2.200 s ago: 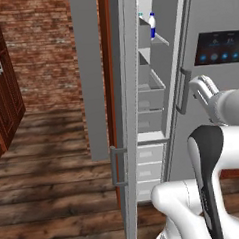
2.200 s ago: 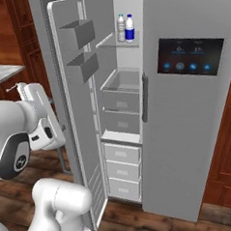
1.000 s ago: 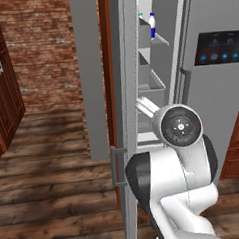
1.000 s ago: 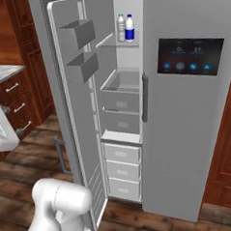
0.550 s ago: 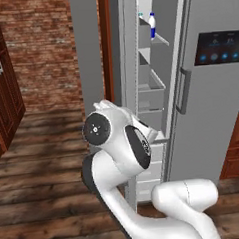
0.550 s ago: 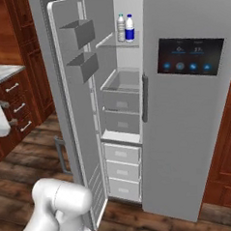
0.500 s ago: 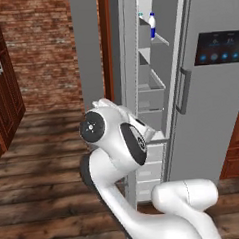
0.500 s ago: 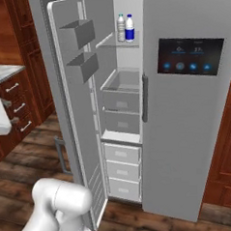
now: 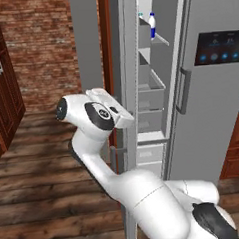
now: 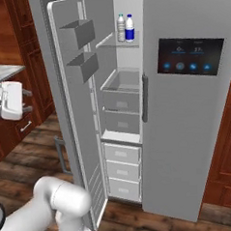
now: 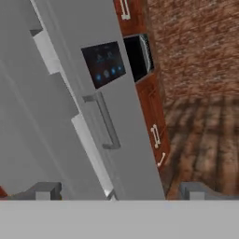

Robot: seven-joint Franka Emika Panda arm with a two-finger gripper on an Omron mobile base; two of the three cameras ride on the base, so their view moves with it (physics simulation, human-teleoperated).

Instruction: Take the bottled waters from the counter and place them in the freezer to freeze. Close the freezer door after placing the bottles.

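Note:
Two bottled waters (image 10: 125, 28), one with blue bands, stand upright on the top shelf of the freezer (image 10: 122, 112), also seen as bottled waters (image 9: 152, 25) from the other side. The freezer door (image 10: 74, 120) stands wide open, its grey bins facing in and its handle (image 10: 61, 154) on the outer face. My gripper (image 10: 26, 100) hovers left of that door, on its outer side and apart from it. From the left base, the gripper (image 9: 122, 116) sits close to the freezer door (image 9: 119, 66) edge. In the hand view the gripper (image 11: 119, 191) is open, with nothing between its fingertips (image 11: 44, 190).
The wider fridge door (image 10: 186, 132) with its dark display panel (image 11: 103, 63) and handle (image 11: 106, 122) is shut. A marble counter (image 10: 1, 72) corner sits at the far left over wood cabinets (image 9: 2, 93). Brick wall and wood floor (image 9: 41, 196) surround the fridge.
The arm has swung from in front of the fridge's right side round to the left, bringing the hand to the outer side of the open freezer door. Bottles and door have not moved.

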